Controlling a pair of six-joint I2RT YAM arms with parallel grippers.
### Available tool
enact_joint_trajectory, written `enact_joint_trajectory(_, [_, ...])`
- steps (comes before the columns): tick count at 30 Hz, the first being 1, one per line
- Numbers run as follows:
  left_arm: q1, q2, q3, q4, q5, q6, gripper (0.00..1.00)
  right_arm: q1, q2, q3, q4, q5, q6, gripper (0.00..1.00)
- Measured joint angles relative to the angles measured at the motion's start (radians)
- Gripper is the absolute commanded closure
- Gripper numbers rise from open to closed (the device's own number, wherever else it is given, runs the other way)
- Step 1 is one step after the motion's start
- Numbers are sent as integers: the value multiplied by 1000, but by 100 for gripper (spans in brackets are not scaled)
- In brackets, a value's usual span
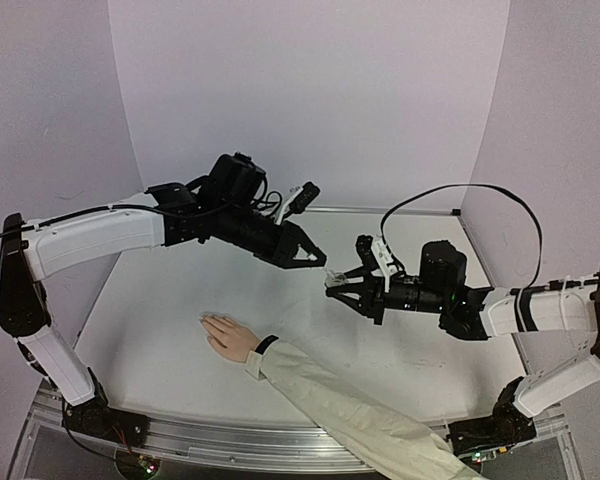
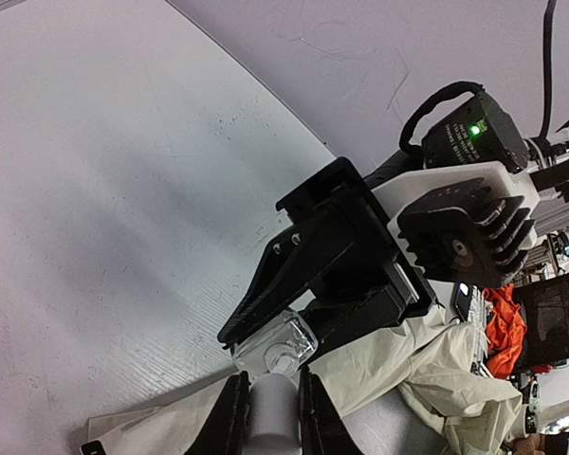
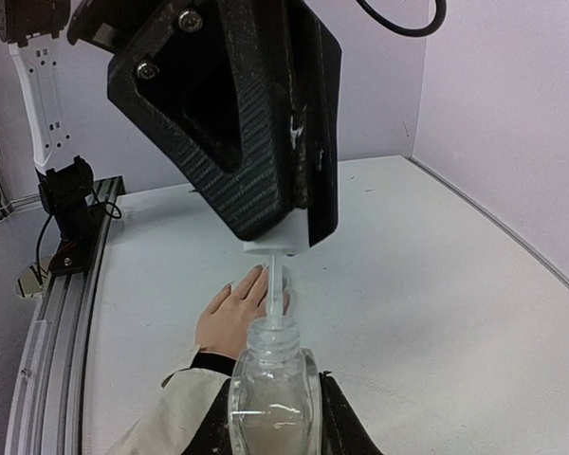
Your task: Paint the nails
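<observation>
Black carbon-weave left end effector (image 3: 277, 237), upper middle of the right wrist view: jaws closed tight on a white cap (image 3: 276, 245). A thin brush stem (image 3: 278, 289) runs from the cap down into the neck of the item below.

Right end effector (image 3: 270, 431), bottom centre of the same view: jaws clamped on a clear glass bottle (image 3: 270, 398). Both items are held in the air at the centre of the overhead view.

Hand (image 1: 230, 336), lower left of centre in the overhead view: lying flat, palm down, on the white worktop (image 1: 160, 290). A black wristband (image 1: 266, 345) and cream sleeve (image 1: 350, 410) trail off to the lower right.

Nails (image 3: 257, 274): on the fingertips, well apart from the brush and below it. They are too small to tell whether any is coated.

Hazards, as judged from where I stand:
- A pull off the bottle's axis could scrape the stem on the neck or twist the bottle in its grip.
- A loaded brush carried down to the fingers could drip on skin, sleeve or worktop.
- The targets are tiny, so a slight aiming error or a twitch of the hand would put polish on skin.
</observation>
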Motion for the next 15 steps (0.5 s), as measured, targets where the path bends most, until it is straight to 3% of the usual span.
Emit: enact_joint_trajectory(15, [0,21,0,2,6,0,100,0,0,-3,-32,0,0,100])
